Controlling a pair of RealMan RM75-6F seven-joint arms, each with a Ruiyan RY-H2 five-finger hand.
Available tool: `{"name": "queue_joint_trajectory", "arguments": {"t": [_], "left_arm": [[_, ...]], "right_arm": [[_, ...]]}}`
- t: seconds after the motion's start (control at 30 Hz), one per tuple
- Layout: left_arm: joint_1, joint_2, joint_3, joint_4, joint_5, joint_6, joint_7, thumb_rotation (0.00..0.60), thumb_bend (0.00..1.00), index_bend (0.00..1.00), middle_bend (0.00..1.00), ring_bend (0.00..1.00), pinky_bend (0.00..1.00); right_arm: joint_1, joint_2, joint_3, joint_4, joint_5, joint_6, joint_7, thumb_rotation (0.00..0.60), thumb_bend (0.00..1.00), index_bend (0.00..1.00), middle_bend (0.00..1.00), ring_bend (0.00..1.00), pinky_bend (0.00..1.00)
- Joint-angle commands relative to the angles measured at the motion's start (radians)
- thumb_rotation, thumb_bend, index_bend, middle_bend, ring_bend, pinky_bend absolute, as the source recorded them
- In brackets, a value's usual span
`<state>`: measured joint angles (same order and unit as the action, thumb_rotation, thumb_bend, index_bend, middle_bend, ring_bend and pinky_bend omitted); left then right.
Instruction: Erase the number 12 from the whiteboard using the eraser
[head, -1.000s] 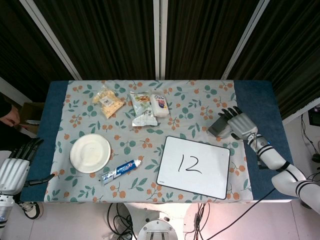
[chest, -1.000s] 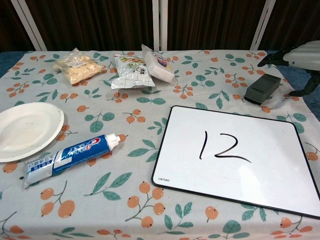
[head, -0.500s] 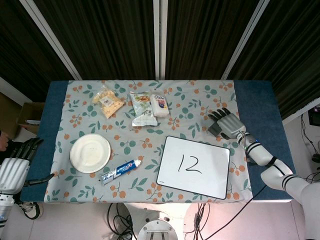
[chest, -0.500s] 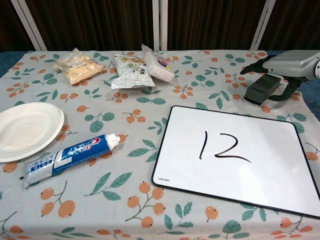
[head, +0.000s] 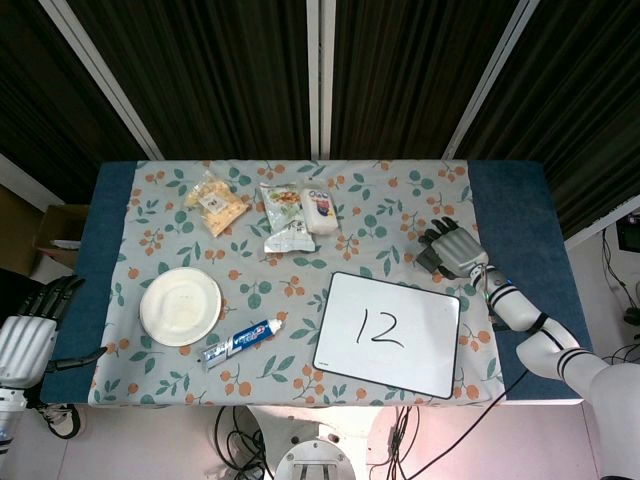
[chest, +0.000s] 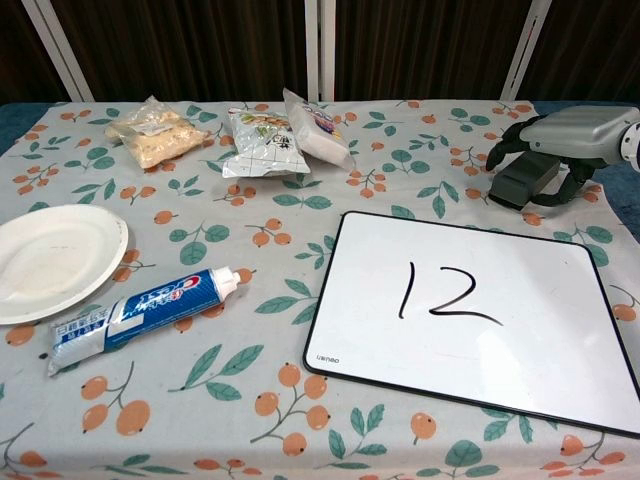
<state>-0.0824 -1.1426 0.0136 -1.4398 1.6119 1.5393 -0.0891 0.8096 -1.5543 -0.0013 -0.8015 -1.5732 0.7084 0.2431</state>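
Observation:
The whiteboard (head: 430, 360) (chest: 540, 350) lies at the front right of the table, with "12" (head: 378, 327) (chest: 445, 295) written in black at its middle. The dark grey eraser (head: 428, 259) (chest: 520, 181) sits on the cloth just behind the board's far right corner. My right hand (head: 456, 247) (chest: 566, 133) lies over the eraser, fingers curled down its far side and thumb against its near side, gripping it on the table. My left hand (head: 27, 334) hangs off the table's left edge, fingers apart, holding nothing.
A paper plate (head: 180, 306) (chest: 50, 260) and a toothpaste tube (head: 243, 341) (chest: 145, 310) lie at the front left. Three snack bags (head: 285, 215) (chest: 262, 140) sit at the back middle. A floral cloth (head: 390, 200) covers the table.
My right hand moved left over the eraser, came down onto it and curled its fingers around it. The eraser, the board and my left hand have stayed put.

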Motion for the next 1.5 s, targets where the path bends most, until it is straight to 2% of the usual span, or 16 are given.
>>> {"name": "queue_joint_trajectory", "arguments": {"t": [0.03, 0.3, 0.7, 0.77, 1.0, 1.07, 1.33, 1.5], "left_arm": [[0.0, -0.001, 0.0, 0.0, 0.0, -0.001, 0.001, 0.369, 0.06, 0.09, 0.09, 0.08, 0.19], [-0.003, -0.002, 0.0, -0.001, 0.0, -0.004, 0.004, 0.371, 0.06, 0.09, 0.09, 0.08, 0.19], [-0.005, -0.002, 0.002, -0.002, -0.001, -0.011, 0.005, 0.37, 0.06, 0.09, 0.09, 0.08, 0.19], [-0.006, -0.002, 0.002, -0.003, -0.001, -0.013, 0.006, 0.371, 0.06, 0.09, 0.09, 0.08, 0.19], [-0.009, -0.001, 0.002, -0.004, -0.003, -0.02, 0.006, 0.373, 0.06, 0.09, 0.09, 0.08, 0.19], [-0.009, -0.002, 0.002, -0.003, -0.003, -0.02, 0.005, 0.374, 0.06, 0.09, 0.09, 0.08, 0.19], [-0.006, -0.004, 0.004, 0.007, -0.006, -0.019, -0.006, 0.374, 0.06, 0.09, 0.09, 0.08, 0.19], [-0.006, -0.008, 0.004, 0.012, -0.004, -0.017, -0.014, 0.375, 0.06, 0.09, 0.09, 0.08, 0.19]], "right_arm": [[0.0, -0.001, -0.003, 0.001, 0.0, 0.006, 0.001, 0.6, 0.29, 0.26, 0.18, 0.05, 0.09], [-0.003, 0.002, -0.016, 0.004, 0.006, 0.008, 0.009, 0.6, 0.29, 0.32, 0.28, 0.15, 0.19], [0.006, 0.023, -0.036, -0.021, 0.0, 0.002, 0.051, 0.6, 0.29, 0.36, 0.3, 0.17, 0.2], [0.004, 0.023, -0.035, -0.023, -0.005, 0.02, 0.052, 0.6, 0.29, 0.38, 0.32, 0.19, 0.2], [-0.002, 0.026, -0.041, -0.02, -0.022, 0.073, 0.05, 0.6, 0.3, 0.59, 0.49, 0.34, 0.3], [-0.002, 0.034, -0.047, -0.031, -0.029, 0.08, 0.053, 0.6, 0.3, 0.62, 0.52, 0.37, 0.31], [-0.02, 0.075, -0.054, -0.086, -0.045, 0.147, 0.063, 0.6, 0.3, 0.67, 0.56, 0.4, 0.33], [-0.045, 0.141, -0.055, -0.192, -0.068, 0.241, 0.086, 0.6, 0.31, 0.7, 0.59, 0.43, 0.37]]}}
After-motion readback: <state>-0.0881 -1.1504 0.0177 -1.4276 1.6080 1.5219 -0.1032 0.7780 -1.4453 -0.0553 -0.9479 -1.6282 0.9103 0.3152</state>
